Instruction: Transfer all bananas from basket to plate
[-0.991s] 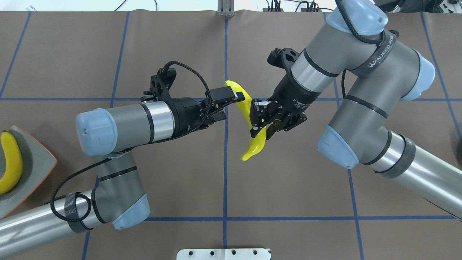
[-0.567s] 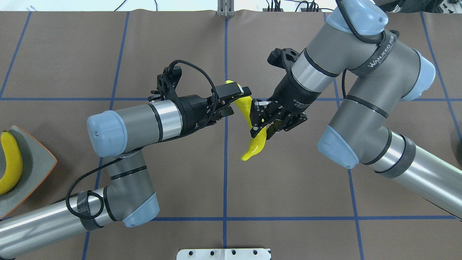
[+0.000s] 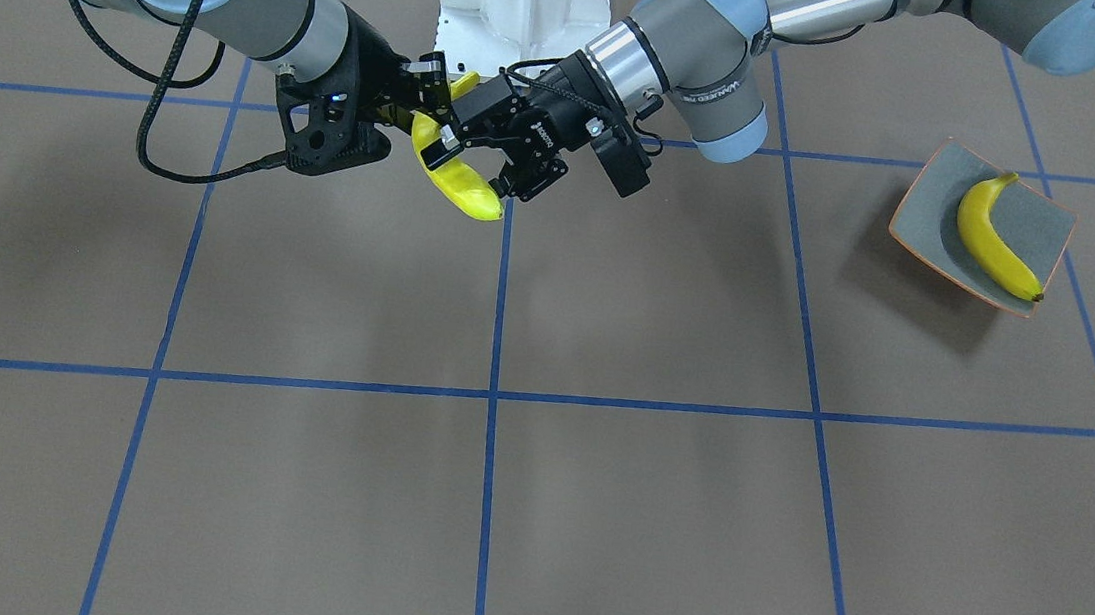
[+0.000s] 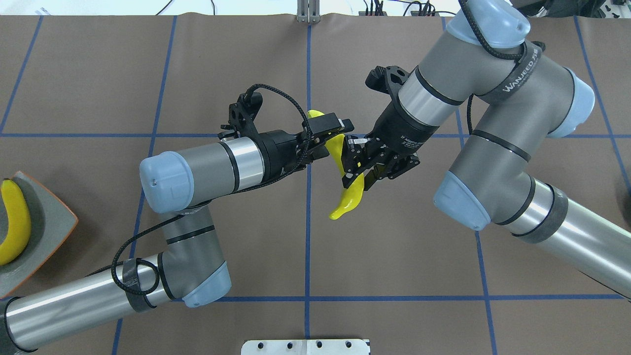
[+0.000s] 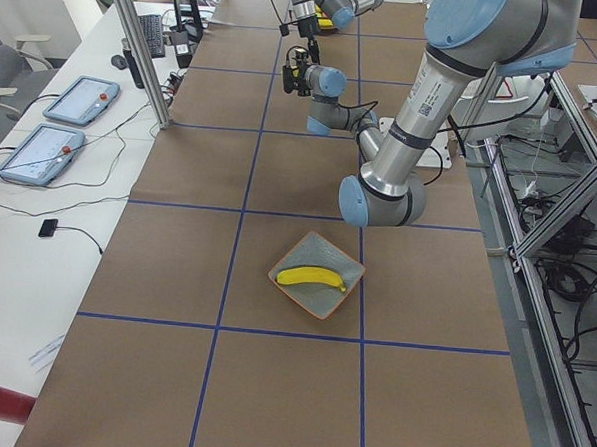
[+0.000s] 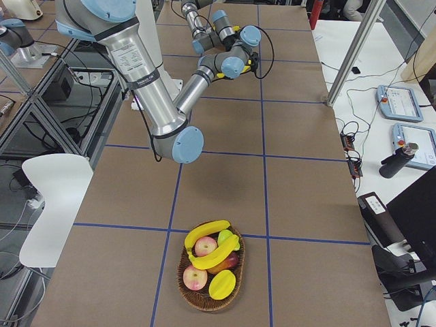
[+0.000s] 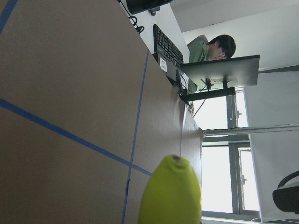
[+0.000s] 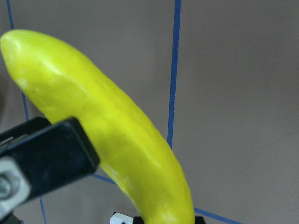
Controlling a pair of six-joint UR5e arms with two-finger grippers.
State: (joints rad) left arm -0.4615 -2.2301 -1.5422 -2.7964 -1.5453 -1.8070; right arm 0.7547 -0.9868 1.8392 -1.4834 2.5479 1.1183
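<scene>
Left arm (image 4: pixel 207 165) stretched toward gripped banana (image 4: pixel 347 199).

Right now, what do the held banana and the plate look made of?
The held banana: probably plastic, uniformly bright yellow, smooth, unblemished, slightly glossy skin. The plate: matte grey, thin orange rim, perhaps ceramic or moulded plastic; I cannot tell which.

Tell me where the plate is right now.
In the overhead view the plate sits at the table's far left edge, on the robot's left side, with one banana lying in it.
</scene>
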